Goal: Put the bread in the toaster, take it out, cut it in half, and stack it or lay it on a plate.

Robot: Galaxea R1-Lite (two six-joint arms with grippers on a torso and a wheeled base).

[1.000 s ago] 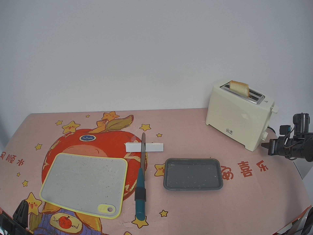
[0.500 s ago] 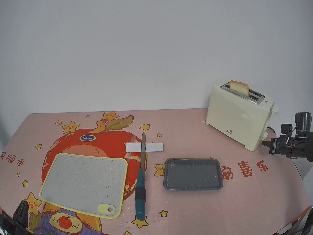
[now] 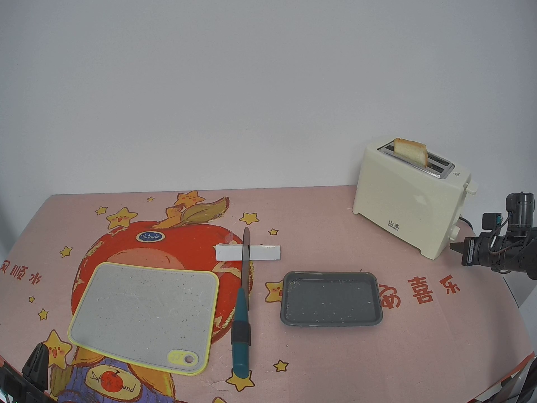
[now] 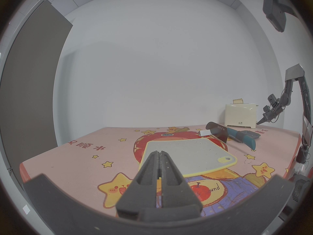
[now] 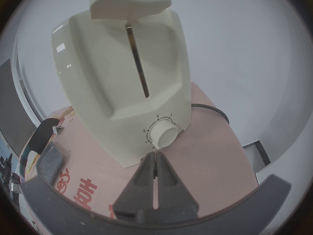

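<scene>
A cream toaster (image 3: 414, 197) stands at the table's back right with a slice of bread (image 3: 411, 151) sticking up out of its slot. My right gripper (image 3: 454, 247) is shut and empty, level with the toaster's lower end face. In the right wrist view its tip (image 5: 155, 154) sits just short of the round dial (image 5: 163, 133), and the toaster's lever (image 5: 130, 2) is up at the top of its slot. My left gripper (image 4: 158, 154) is shut and empty, low over the table's near left corner, facing the cutting board (image 4: 187, 150).
A grey cutting board (image 3: 145, 314) with a yellow rim lies front left. A teal-handled knife (image 3: 242, 303) rests with its blade across a white block (image 3: 248, 251). A dark grey rectangular plate (image 3: 331, 298) lies in the middle right. The toaster's cord (image 5: 212, 110) trails behind it.
My right arm has shifted slightly to the right, away from the toaster. Nothing else has moved.
</scene>
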